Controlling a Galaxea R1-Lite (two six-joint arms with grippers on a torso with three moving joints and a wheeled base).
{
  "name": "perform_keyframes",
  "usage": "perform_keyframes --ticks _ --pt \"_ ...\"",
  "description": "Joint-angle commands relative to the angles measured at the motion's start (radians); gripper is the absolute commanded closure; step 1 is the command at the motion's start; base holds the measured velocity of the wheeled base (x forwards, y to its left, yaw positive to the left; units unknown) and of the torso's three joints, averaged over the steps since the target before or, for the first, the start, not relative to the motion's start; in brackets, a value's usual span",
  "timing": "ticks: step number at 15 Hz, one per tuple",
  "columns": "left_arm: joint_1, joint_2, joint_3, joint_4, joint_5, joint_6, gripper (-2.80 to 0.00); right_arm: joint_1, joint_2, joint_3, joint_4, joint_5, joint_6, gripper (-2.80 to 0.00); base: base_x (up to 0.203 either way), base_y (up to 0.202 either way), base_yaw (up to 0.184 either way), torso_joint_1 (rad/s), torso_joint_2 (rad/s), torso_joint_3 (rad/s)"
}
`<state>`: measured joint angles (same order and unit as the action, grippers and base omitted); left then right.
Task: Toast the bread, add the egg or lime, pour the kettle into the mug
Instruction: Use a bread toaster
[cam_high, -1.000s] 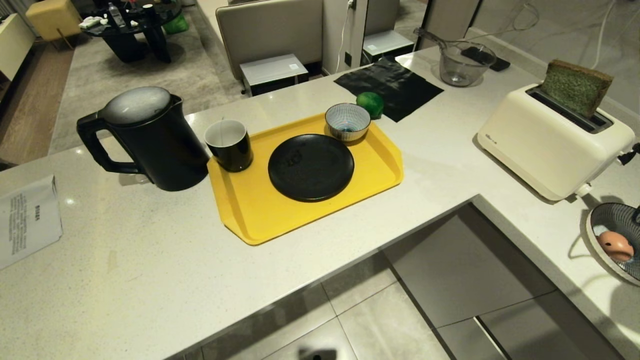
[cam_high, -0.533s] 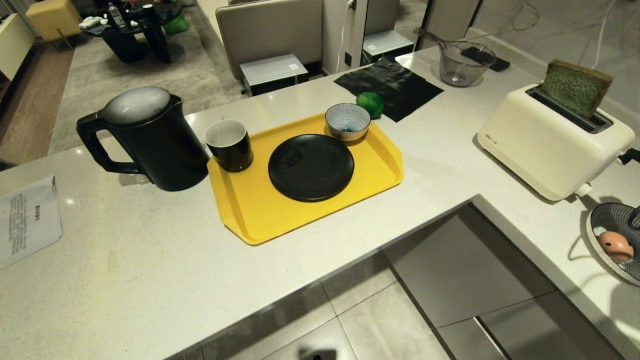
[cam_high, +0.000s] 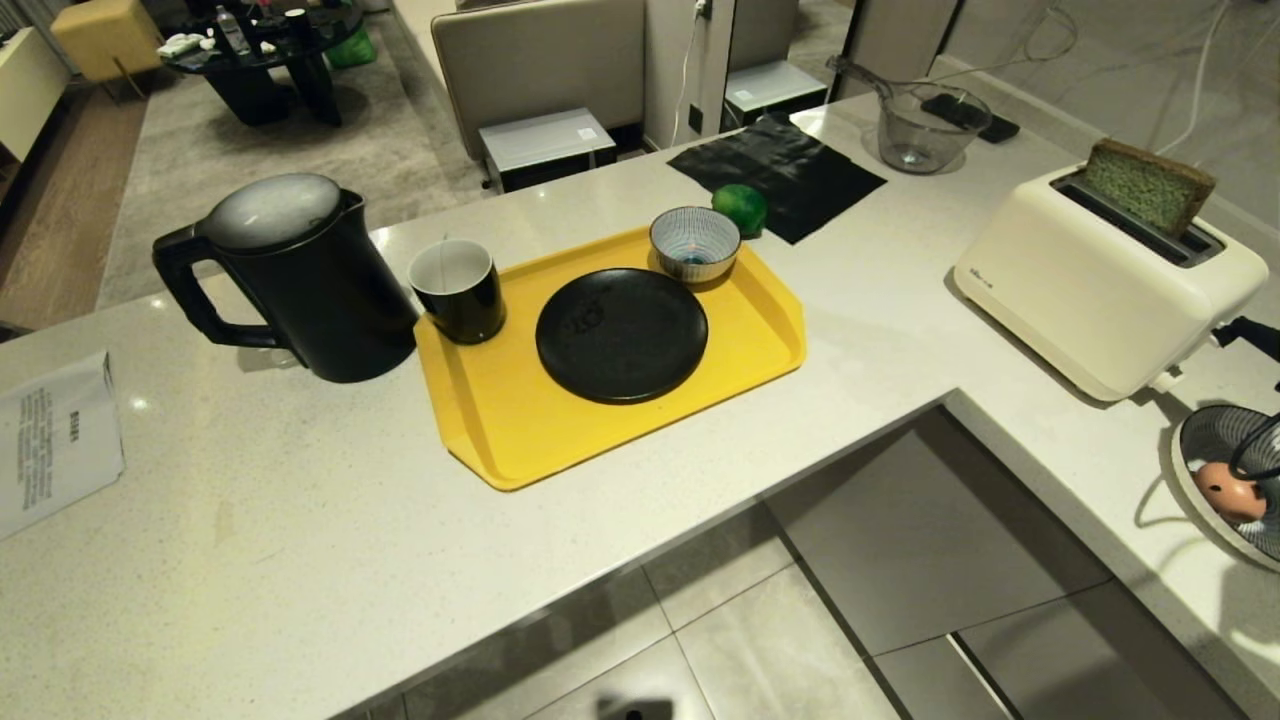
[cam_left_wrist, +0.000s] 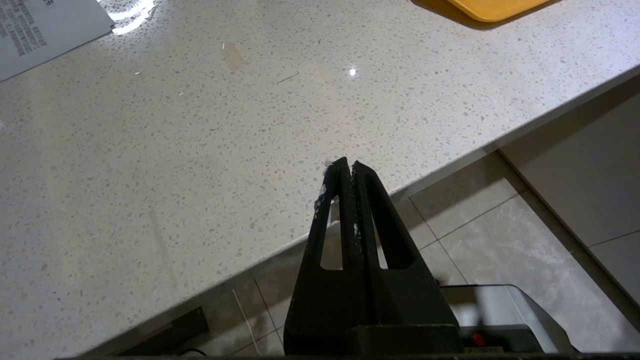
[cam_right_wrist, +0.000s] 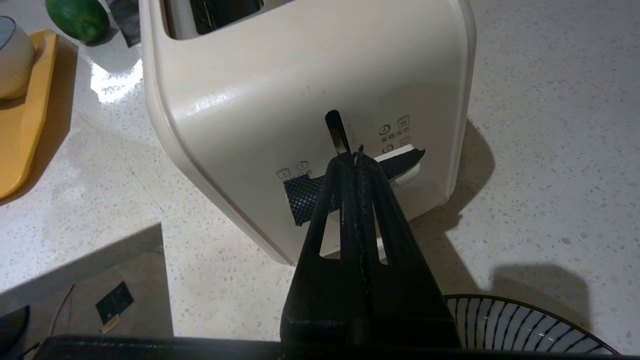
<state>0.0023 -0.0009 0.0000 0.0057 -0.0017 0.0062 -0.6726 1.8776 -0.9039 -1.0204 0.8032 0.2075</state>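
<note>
Green bread in cream toaster

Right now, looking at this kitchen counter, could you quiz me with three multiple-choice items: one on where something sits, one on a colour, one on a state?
1. Where is the lime?
A. in the small striped bowl
B. on the counter just beyond the yellow tray, beside the black cloth
C. on the black plate

2. What colour is the face of the bread in the toaster?
A. green
B. white
C. pink

3. How do the right gripper fingers stand at the toaster's lever?
A. wide open
B. shut together
C. clamped on the egg

Answers:
1 B: the lime rests off the yellow tray, behind the small striped bowl, at the edge of the black cloth.
2 A: the slice's spongy face is pale green.
3 B: the right wrist view shows both fingers pressed together, empty.
</note>
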Motion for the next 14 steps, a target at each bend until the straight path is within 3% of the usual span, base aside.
perform_keyframes --ticks 1,14 --pt "0.001 0.001 0.000 0.000 0.000 0.000 0.00 0.005 0.023 0.001 -0.006 0.005 -0.014 0.00 0.000 0.000 0.000 0.000 0.00 0.000" --pt "0.001 0.001 0.000 0.000 0.000 0.000 0.00 0.053 0.072 -0.021 -0.006 -0.006 -0.057 0.00 0.000 0.000 0.000 0.000 0.00 0.000"
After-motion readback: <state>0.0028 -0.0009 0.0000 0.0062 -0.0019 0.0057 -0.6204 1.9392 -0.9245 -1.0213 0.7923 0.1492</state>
